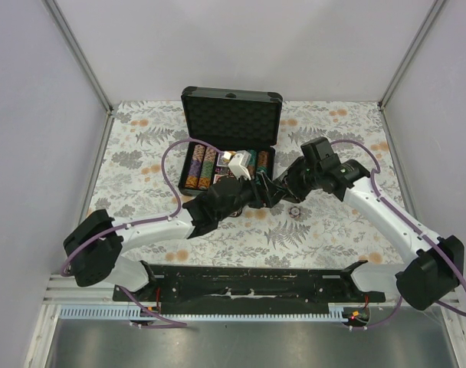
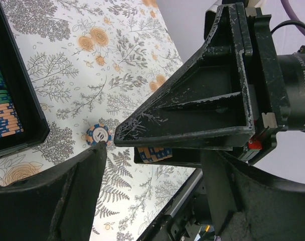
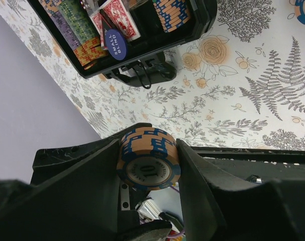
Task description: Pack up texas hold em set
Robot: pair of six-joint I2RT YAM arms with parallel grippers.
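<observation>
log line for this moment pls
right gripper shut on chip stack | left gripper open | case open | loose chip on table

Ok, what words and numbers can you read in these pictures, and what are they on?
"SMALL BLIND": on the round blue button in the case.
"10": on the chip stack in the right gripper's jaws.
The loose chip on the table: "10".
White print on the black motor: "达妙科技".
</observation>
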